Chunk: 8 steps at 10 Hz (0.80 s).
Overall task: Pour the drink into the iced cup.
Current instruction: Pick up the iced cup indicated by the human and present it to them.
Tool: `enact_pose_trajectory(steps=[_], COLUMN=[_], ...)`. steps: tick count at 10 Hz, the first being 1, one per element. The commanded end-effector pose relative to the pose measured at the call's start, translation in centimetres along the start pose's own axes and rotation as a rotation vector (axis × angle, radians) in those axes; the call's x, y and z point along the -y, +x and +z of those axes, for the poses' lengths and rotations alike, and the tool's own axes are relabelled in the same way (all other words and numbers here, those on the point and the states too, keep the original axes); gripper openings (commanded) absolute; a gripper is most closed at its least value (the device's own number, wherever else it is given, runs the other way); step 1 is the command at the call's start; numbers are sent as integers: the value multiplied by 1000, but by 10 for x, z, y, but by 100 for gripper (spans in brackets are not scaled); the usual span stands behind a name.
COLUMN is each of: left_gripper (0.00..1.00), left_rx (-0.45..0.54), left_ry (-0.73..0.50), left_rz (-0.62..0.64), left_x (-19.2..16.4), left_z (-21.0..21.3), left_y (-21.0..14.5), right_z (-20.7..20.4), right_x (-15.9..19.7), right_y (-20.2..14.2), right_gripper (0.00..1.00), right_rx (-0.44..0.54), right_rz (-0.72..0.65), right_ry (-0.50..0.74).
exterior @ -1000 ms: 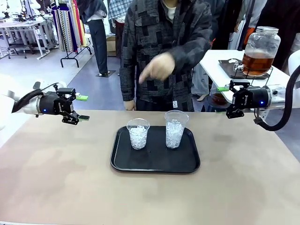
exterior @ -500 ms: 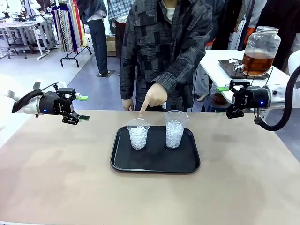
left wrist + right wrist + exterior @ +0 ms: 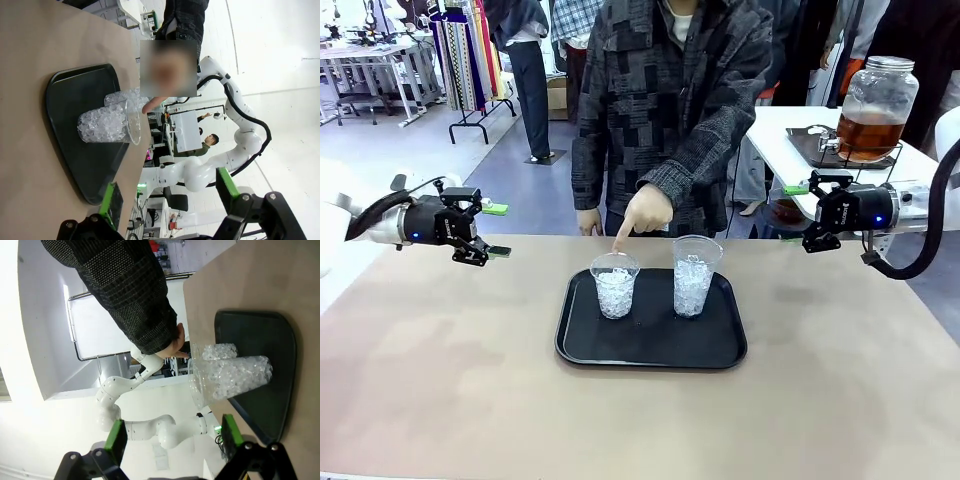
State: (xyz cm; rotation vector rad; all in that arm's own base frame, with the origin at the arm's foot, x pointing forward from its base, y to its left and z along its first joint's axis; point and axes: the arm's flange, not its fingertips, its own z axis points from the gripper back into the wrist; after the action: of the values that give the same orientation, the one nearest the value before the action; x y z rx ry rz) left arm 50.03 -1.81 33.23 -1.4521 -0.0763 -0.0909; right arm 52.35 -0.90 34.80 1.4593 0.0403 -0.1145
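Two clear iced cups stand on a black tray at mid-table: a shorter cup on the left and a taller cup on the right. A person's hand points a finger down at the shorter cup's rim. The drink, amber in a lidded glass jar, sits on a white side table at the back right. My left gripper hovers open at the table's far left edge. My right gripper hovers open at the far right, below the jar. The left wrist view shows open fingers facing the shorter cup.
The person stands at the far side of the table, right behind the tray. A white side table holds the jar on a wire stand. In the right wrist view the taller cup stands nearest on the tray. Bare tabletop surrounds the tray.
The person's hand has dropped from chest height to point at the shorter cup. Both arms have stayed still.
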Motion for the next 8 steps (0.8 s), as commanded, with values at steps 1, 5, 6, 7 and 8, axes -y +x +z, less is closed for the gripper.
enact_pose_trajectory(steps=[1,5,6,7,8], left_gripper=[100,100,100,100,100], left_rx=[0,26,42,45,18], left_ry=[0,46,64,81,75], left_rz=[0,-561,-658,-740,-787], left_x=[0,-6,-8,-8,-7], left_z=[0,-2,-6,-9,-10], left_y=[0,-6,-12,-16,-18], right_z=[0,0,0,0,0], right_x=[-1,-1,-1,-1,-1], right_y=[1,1,1,1,1], right_gripper=[100,100,100,100,100], right_rx=[2,2,2,2,2], right_rz=[2,2,2,2,2], right_ry=[2,2,2,2,2])
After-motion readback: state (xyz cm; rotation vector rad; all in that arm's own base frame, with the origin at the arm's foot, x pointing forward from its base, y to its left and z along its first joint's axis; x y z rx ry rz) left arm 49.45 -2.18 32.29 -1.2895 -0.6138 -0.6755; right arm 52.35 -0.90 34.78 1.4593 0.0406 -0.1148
